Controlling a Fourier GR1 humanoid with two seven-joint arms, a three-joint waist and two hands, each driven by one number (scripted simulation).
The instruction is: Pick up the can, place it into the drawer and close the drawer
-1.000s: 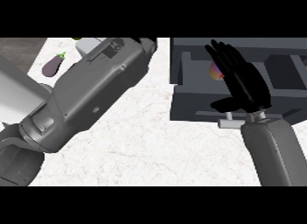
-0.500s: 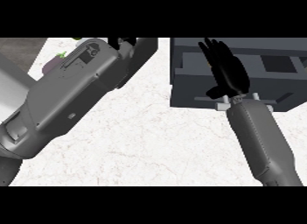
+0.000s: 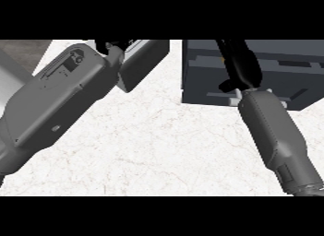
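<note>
Saw no can; probably hidden inside drawer [image 3: 205,73] at 1 o'clock. Found right hand [image 3: 239,64] over drawer front, straight-fingered, holding nothing. Caught left hand [image 3: 114,46] at 11 o'clock, mostly cut off; couldn't tell its state. Needed flat, square push to close. Counted one drawer, two hands, one bench [image 3: 157,147].

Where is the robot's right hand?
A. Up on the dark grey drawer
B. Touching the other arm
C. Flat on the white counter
A. The black right hand lies over the front of the dark grey drawer at the top right. It is off the white counter and well apart from the left forearm.
</note>
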